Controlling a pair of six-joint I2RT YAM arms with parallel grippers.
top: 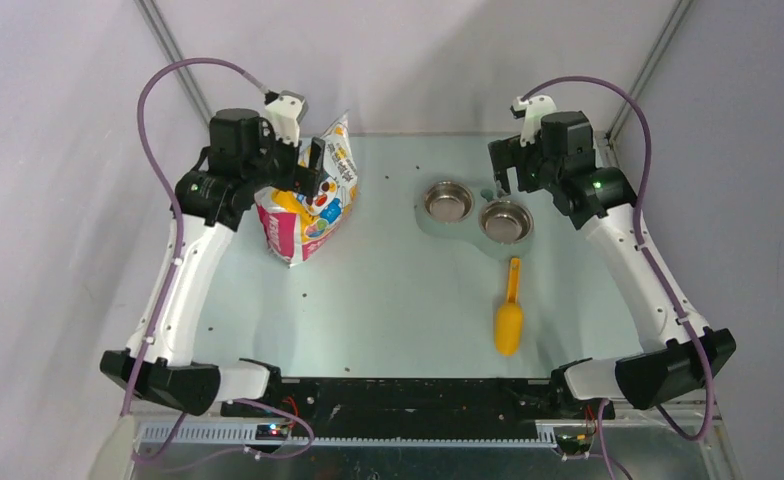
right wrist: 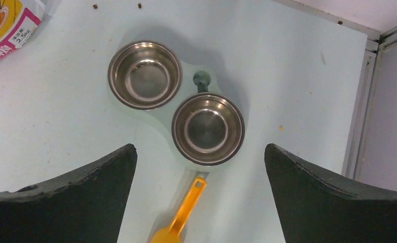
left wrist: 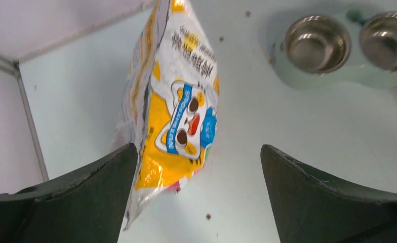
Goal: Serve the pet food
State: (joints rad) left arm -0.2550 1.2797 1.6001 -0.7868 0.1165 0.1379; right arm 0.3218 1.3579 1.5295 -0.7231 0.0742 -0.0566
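You're just starting: your left fingers (left wrist: 80, 197) and right fingers (right wrist: 80, 197) are gaping empty, the round steel bowls (top: 448, 202) at 1 o'clock are sitting bare, and the pet food is presumably sitting unseen inside the glossy yellow cartoon-cat bag (top: 308, 205) at 10 o'clock.

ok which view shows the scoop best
Top external: the scoop lies whole there, handle toward the bowls. The right wrist view cuts it off, showing mainly the handle at the bottom edge. The left wrist view catches at most a yellow sliver at its right edge.
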